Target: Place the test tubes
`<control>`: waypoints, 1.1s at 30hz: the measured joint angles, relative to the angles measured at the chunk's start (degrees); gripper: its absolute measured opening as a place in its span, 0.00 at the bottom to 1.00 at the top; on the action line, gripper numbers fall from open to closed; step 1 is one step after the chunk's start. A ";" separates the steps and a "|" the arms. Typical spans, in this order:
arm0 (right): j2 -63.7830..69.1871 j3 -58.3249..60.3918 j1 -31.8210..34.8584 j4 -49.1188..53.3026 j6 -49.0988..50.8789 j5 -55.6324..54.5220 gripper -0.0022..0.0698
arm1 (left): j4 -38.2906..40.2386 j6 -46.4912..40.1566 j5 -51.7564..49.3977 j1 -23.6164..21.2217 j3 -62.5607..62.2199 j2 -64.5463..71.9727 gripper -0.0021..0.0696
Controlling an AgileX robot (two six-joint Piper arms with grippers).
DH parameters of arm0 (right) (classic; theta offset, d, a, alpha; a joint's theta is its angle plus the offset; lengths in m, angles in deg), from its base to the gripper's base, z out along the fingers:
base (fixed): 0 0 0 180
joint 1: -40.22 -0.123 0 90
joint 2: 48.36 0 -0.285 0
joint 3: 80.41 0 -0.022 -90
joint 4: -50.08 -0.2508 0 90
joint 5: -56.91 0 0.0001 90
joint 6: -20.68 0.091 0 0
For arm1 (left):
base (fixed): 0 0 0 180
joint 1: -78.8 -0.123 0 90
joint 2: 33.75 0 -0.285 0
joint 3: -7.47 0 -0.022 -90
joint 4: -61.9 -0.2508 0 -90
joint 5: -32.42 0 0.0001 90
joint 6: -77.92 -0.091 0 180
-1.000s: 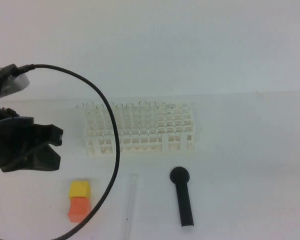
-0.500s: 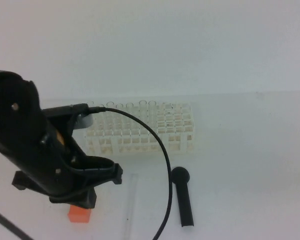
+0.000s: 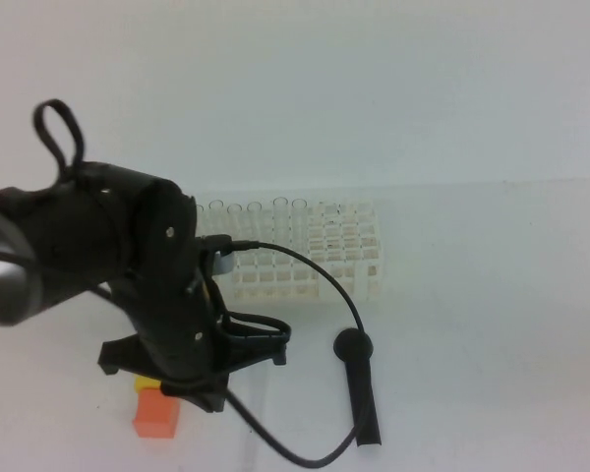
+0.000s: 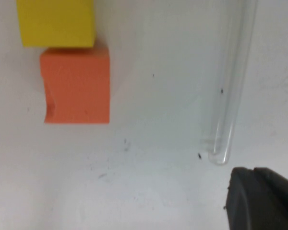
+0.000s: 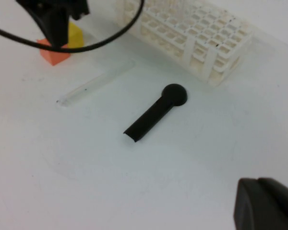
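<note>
A clear glass test tube lies flat on the white table, its rounded end just short of a dark part of my left gripper. The right wrist view shows the same tube lying between the coloured blocks and a black scoop. My left gripper hangs low over the tube and hides its far end in the high view. The white test tube rack stands behind, with several clear tube rims along its far row. My right gripper shows only as a dark corner, away from the objects and outside the high view.
An orange block and a yellow block sit touching, to the left of the tube. A black scoop lies right of the tube, in front of the rack. The left arm's cable loops over the table.
My left arm has swung in from the left edge toward the middle and dropped over the blocks and tube. It now covers the rack's left end and most of the yellow block.
</note>
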 joint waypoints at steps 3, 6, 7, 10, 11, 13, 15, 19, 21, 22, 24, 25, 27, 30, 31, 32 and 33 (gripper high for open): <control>0.00 0.00 -1.79 0.48 0.00 0.24 0.03 | -0.25 0.23 1.96 0.00 -0.90 3.27 0.03; 0.00 0.00 -3.90 2.56 0.00 0.45 0.03 | -0.36 0.23 3.94 0.00 -1.43 5.92 0.03; 0.00 0.00 -4.72 3.47 0.00 0.55 0.03 | -0.46 0.23 4.58 0.00 -1.43 6.65 0.03; 0.00 0.00 -6.83 5.74 1.68 0.58 0.03 | -0.89 0.33 5.50 0.00 -1.43 8.45 0.03; 0.00 0.00 -7.42 6.33 2.38 0.67 0.03 | -0.89 0.33 5.85 0.00 -1.54 8.95 0.03; 0.00 0.00 -8.26 7.09 3.21 0.81 0.03 | -0.77 0.33 7.09 0.00 -1.81 9.38 0.03; 0.00 0.00 -8.77 7.61 3.57 1.30 0.03 | -0.77 0.33 8.12 0.00 -1.81 9.38 0.07; 0.00 0.00 -9.97 8.56 3.79 1.92 0.03 | -0.64 0.33 8.30 0.00 -1.81 9.38 0.30; 0.00 0.00 -10.61 9.45 4.38 2.06 0.03 | 0.60 0.33 8.18 0.00 -1.81 9.38 0.46; 0.00 0.00 -10.71 9.79 4.77 2.15 0.03 | 0.60 0.33 8.18 0.00 -1.81 9.38 0.54; 0.00 0.00 -10.85 10.95 5.92 2.15 0.03 | 0.60 0.33 8.54 0.00 -1.81 9.38 0.64; 0.00 0.00 -10.85 11.45 6.35 2.15 0.03 | 0.90 0.33 8.54 0.00 -1.81 9.38 0.66; 0.00 0.00 -10.89 12.13 7.01 2.19 0.03 | 1.02 0.33 8.67 0.00 -1.81 9.38 0.66; 0.00 0.00 -11.39 12.75 7.55 2.32 0.03 | 1.02 0.33 8.67 0.00 -1.81 9.38 0.66; 0.00 0.00 -11.47 12.86 7.68 2.32 0.03 | 0.60 0.33 8.67 0.00 -1.81 9.48 0.66; 0.00 0.00 -11.51 13.10 7.94 2.32 0.03 | 0.60 0.33 8.67 0.00 -1.81 9.74 0.66; 0.00 0.00 -11.51 13.11 8.05 2.32 0.03 | 0.60 0.33 8.67 0.00 -1.83 10.06 0.66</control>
